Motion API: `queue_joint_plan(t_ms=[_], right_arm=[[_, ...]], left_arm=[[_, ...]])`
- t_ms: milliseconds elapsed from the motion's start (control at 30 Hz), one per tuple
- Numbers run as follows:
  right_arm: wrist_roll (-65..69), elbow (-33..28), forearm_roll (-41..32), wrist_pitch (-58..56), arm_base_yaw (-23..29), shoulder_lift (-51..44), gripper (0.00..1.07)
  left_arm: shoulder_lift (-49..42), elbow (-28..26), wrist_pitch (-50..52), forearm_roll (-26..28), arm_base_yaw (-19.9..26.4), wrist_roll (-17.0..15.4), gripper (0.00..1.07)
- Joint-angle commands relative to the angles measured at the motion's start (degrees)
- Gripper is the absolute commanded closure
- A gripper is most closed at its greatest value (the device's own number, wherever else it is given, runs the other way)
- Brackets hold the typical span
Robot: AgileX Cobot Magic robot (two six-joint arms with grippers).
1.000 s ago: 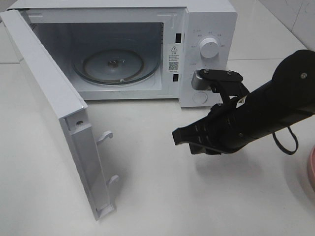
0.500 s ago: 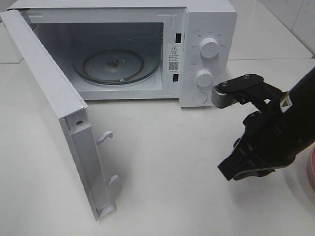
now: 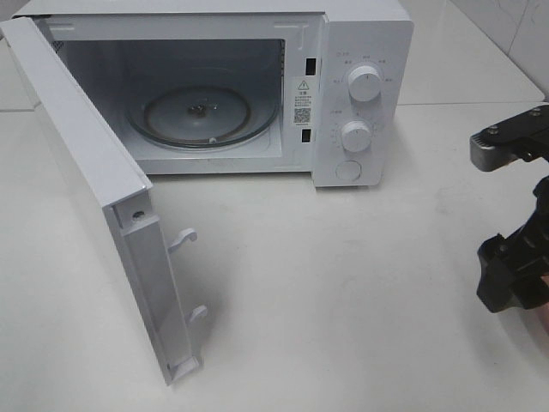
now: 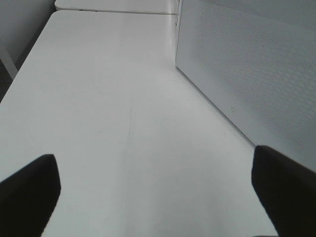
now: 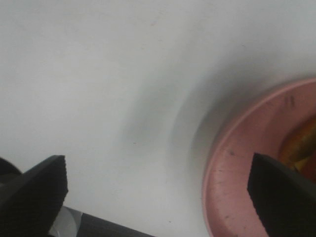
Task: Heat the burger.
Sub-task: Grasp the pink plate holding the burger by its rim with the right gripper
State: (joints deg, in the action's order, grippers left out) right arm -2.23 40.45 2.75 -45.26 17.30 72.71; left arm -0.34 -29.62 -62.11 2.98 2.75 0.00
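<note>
At the microwave [image 3: 360, 34]: door [image 3: 94, 189] swung wide open on its left side, glass turntable [image 3: 197, 116] bare in the cavity. Two knobs [image 3: 365, 84] sit on the panel right of the cavity.

Right gripper [image 3: 506, 279]: in front of the microwave and well off to its right, at the edge of the exterior view, over the white table [image 3: 343, 300]. Right wrist view: jaws spread wide, nothing between them. One finger [image 5: 284, 195] hangs over the rim of a pink plate [image 5: 237, 168].

The burger [image 5: 301, 143]: on that plate, only an orange-yellow sliver showing; gripper not touching it.

Left gripper [image 4: 158, 195]: not in the exterior view. Left wrist view: jaws apart and empty, low over the table, beside the microwave's perforated wall [image 4: 247, 74].
</note>
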Motion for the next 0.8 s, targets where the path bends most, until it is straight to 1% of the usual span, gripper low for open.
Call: queue_joint_plan(t_ms=[33, 67, 100, 167, 367, 667, 800], right_arm=[[5.2, 0.0, 4.6, -0.6, -1.0, 0.1, 0.09], [8.8, 0.0, 7.7, -0.7, -1.7, 0.6, 0.09], [8.8, 0.0, 7.7, -0.7, -1.7, 0.6, 0.09], [11.8, 0.0, 10.3, -0.6, -2.8, 1.4, 0.1], [12.3, -0.2, 9.8, 0.1, -5.3, 3.8, 0.12], [12.5, -1.1, 9.8, 2.6, -5.4, 9.9, 0.14], [13.5, -2.5, 9.7, 5.0, -8.1, 13.0, 0.16]], left_arm=[[-1.0, 0.1, 0.9, 0.5, -0.1, 0.0, 0.09], [-1.0, 0.1, 0.9, 0.5, -0.1, 0.0, 0.09], [-1.0, 0.1, 0.9, 0.5, -0.1, 0.0, 0.09], [-1.0, 0.1, 0.9, 0.5, -0.1, 0.0, 0.09], [-1.0, 0.1, 0.9, 0.5, -0.1, 0.0, 0.09], [-1.0, 0.1, 0.9, 0.5, -0.1, 0.0, 0.09], [-1.0, 0.1, 0.9, 0.5, -0.1, 0.0, 0.09]])
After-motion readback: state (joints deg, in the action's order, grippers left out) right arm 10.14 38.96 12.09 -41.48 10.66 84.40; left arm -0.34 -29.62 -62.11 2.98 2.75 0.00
